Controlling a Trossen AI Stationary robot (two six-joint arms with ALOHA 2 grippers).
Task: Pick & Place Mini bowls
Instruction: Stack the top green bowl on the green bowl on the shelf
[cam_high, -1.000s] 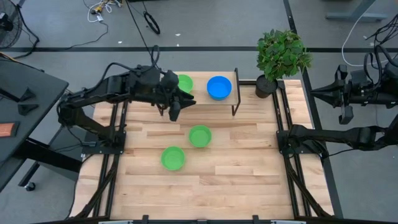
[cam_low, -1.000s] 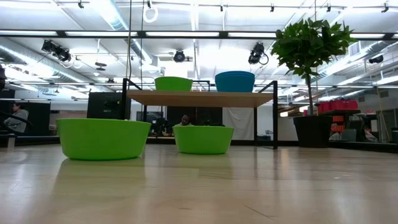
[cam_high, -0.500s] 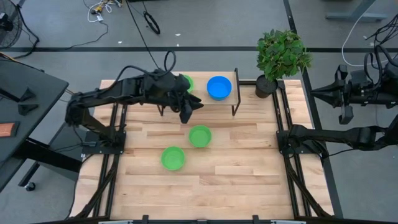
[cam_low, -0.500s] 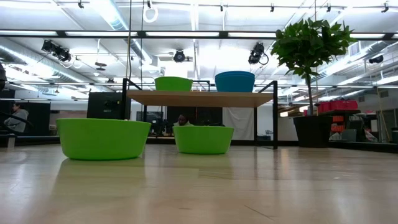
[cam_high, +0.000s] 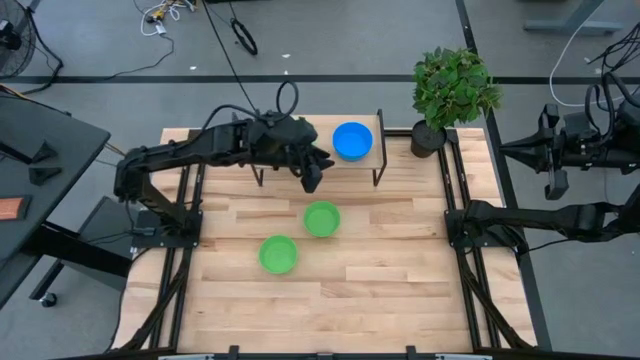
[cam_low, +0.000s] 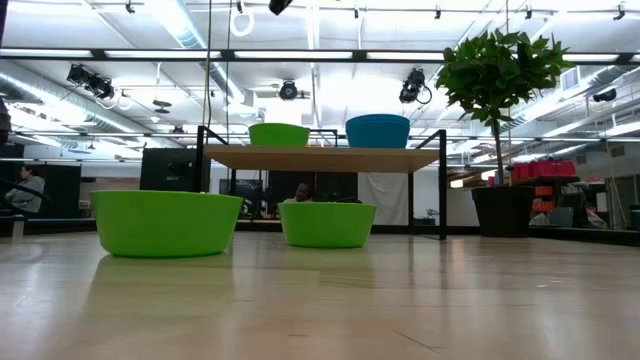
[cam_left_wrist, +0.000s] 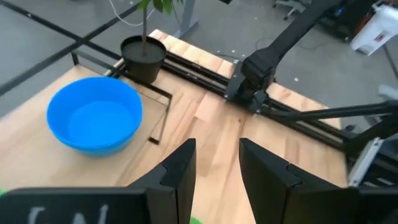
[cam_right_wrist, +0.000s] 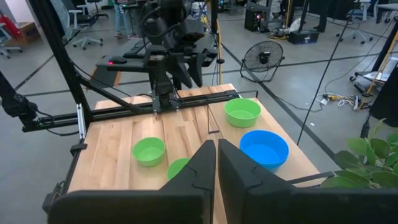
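Observation:
A blue mini bowl (cam_high: 352, 140) and a green one (cam_low: 279, 134) stand on a low wooden shelf (cam_low: 320, 158) at the table's far edge. In the high view my left arm hides the green one. Two more green mini bowls (cam_high: 321, 218) (cam_high: 279, 254) rest on the tabletop in front of the shelf. My left gripper (cam_high: 312, 176) hangs open and empty, high above the shelf's front edge, left of the blue bowl (cam_left_wrist: 94, 121). My right gripper (cam_right_wrist: 216, 163) is shut and empty, parked beyond the table's right edge.
A potted green plant (cam_high: 455, 90) stands at the far right corner beside the shelf's black frame (cam_high: 379, 150). Black rails run along the table's left and right sides (cam_high: 455, 190). Bare wood lies near and right of the two green bowls.
My left gripper has swung toward the table's right edge along the shelf's front, from beside the shelf's green bowl to a spot nearer the blue bowl. The arm now covers that green bowl in the high view. No bowl has moved.

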